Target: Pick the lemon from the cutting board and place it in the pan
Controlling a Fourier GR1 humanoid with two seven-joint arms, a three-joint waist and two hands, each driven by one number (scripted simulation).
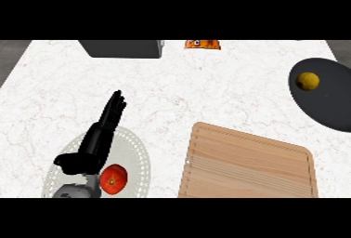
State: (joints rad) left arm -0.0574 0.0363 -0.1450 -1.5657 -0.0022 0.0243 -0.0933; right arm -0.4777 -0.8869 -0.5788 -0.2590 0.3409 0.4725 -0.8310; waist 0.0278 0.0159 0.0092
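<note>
A yellow lemon (308, 81) lies inside the dark round pan (329, 100) at the counter's right edge. The wooden cutting board (248, 162) sits at the lower right with nothing on it. My left hand (96, 144) rests at the lower left, fingers straight and pointing up the counter, holding nothing. It lies over a white plate (137, 153). My right hand does not show in the head view.
A red tomato (113, 178) sits on the white plate beside my left wrist. A dark grey box (123, 48) stands at the counter's back edge, with an orange packet (202, 44) to its right. The counter is white marble.
</note>
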